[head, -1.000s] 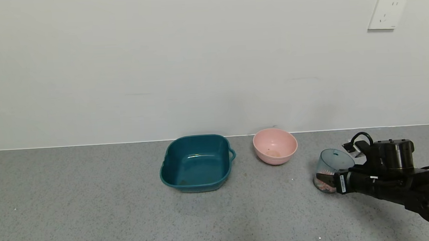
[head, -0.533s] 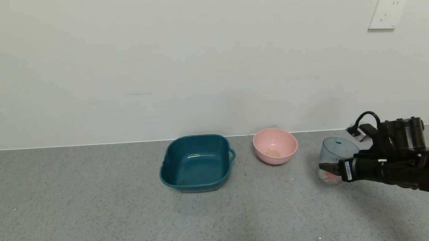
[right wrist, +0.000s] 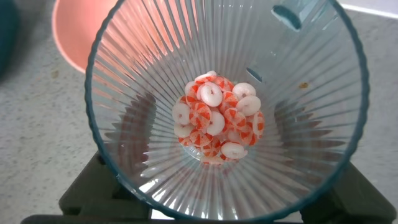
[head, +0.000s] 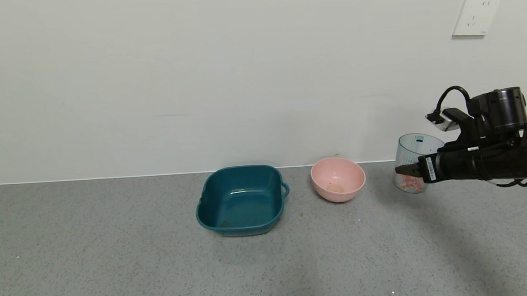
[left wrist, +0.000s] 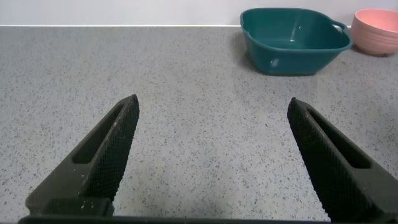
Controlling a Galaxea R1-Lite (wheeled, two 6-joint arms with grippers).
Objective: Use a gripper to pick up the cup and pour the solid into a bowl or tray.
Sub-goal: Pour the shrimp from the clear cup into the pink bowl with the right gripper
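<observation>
The cup point(head: 415, 162) hung upright, mouth up, above the table point(head: 116, 264) at the pink bowl's point(head: 337, 179) three o'clock, gripped by the right gripper's point(head: 404, 170) jaws (solid point(right wrist: 216, 117) inside); left gripper point(left wrist: 211, 155) open.

The right gripper point(head: 404, 170) reaches in level from the right, clamped — raised off the desk point(head: 116, 264); the left gripper point(left wrist: 211, 140) hangs spread wide (idle).

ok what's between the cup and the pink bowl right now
Nothing. In the head view only bare counter lies between the bowl and the cup, which the right pincer holds up.
</observation>
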